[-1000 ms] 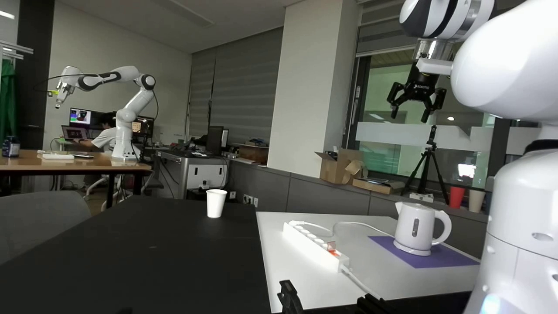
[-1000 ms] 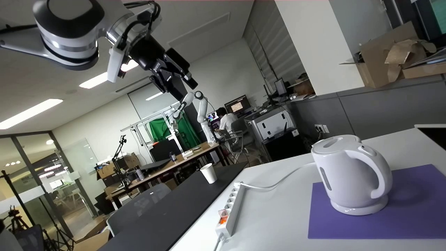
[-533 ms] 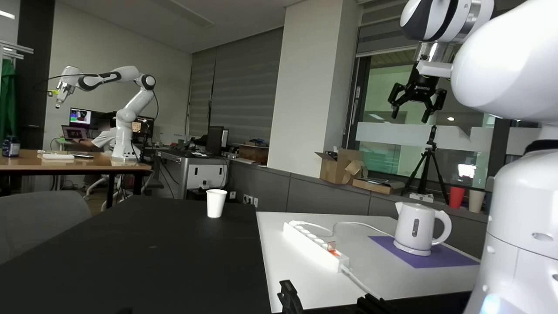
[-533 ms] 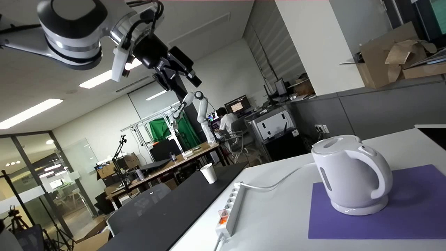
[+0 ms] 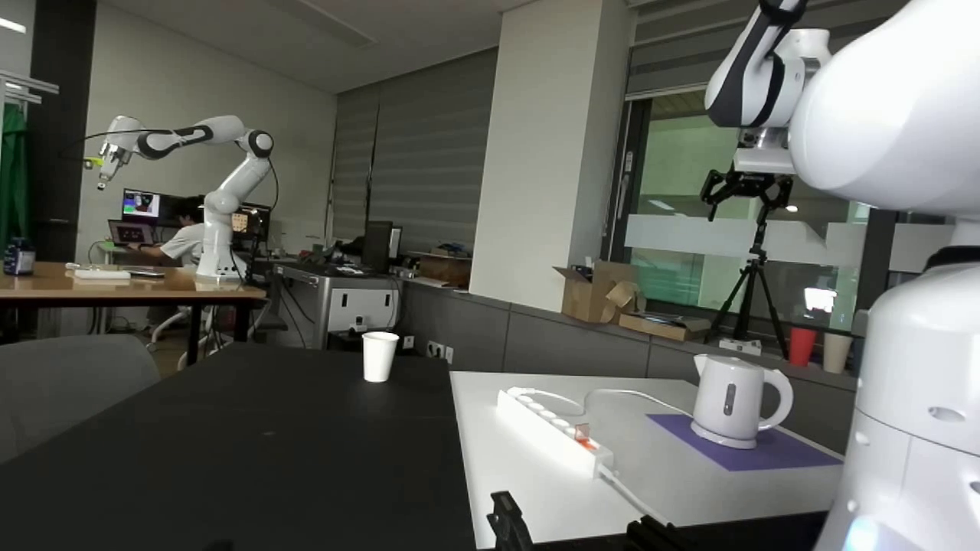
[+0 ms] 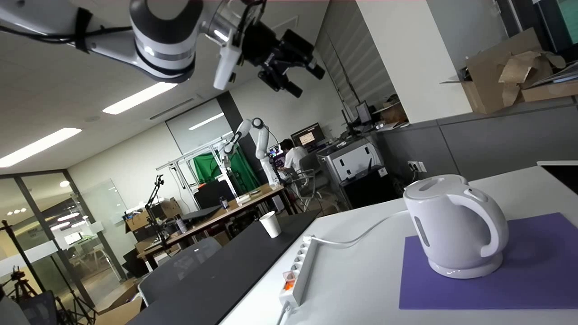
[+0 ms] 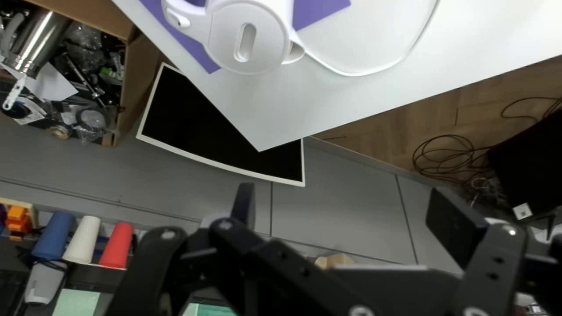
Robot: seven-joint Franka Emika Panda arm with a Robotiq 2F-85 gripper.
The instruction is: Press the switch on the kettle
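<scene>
The white kettle [image 5: 730, 402] stands upright on a purple mat [image 5: 796, 455] on the white table, and shows in both exterior views [image 6: 451, 230]. Its lid faces up in the wrist view [image 7: 263, 41]. A small switch-like tab sits at the top of its handle, in an exterior view [image 6: 475, 194] and in the wrist view [image 7: 178, 19]. My gripper [image 5: 739, 211] is open and empty, high above the table and well apart from the kettle. It also shows open in an exterior view [image 6: 308, 81] and in the wrist view [image 7: 347, 215].
A white power strip [image 5: 547, 436] with an orange switch lies on the white table, with the kettle's cord running to it. A white cup [image 5: 379, 358] stands on the black table [image 5: 268, 451]. A cardboard box [image 5: 593, 291] and a tripod [image 5: 754, 291] stand along the window ledge.
The gripper has moved lower in one exterior view and to the right and up in another, tilting as the arm reaches out. It stays open. The kettle has not moved.
</scene>
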